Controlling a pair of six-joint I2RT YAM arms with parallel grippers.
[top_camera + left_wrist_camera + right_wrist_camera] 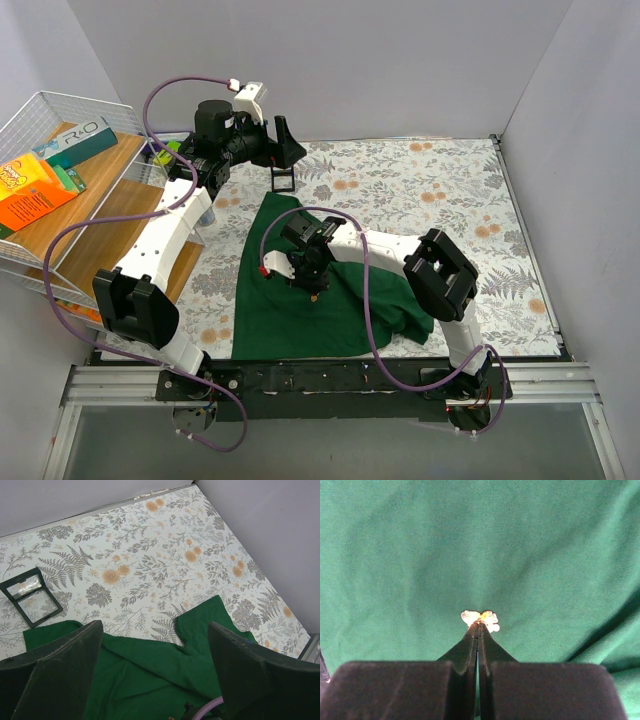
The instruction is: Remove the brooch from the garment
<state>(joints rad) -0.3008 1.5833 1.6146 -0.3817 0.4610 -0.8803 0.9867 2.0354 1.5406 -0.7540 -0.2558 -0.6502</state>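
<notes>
Garment: the dark green garment lies flat but a bit wrinkled in the lower middle of the top view, on the flowery table.
Brooch: the brooch is tiny, with white petals and a gold middle. It sits on the green cloth in the middle of the right wrist view.
Right gripper: the right gripper is down low over the garment. Its two black fingers are pressed together, and their tips pinch the bottom edge of the brooch.
Left gripper: the left gripper is up in the air near the top middle of the top view. Its fingers are spread wide and hold nothing.
Frame: a small black frame with clear panes lies open on the table at the left of the left wrist view, just beside the garment's edge.
Basket: a white wire basket stands at the upper left of the top view, with an orange box inside.
</notes>
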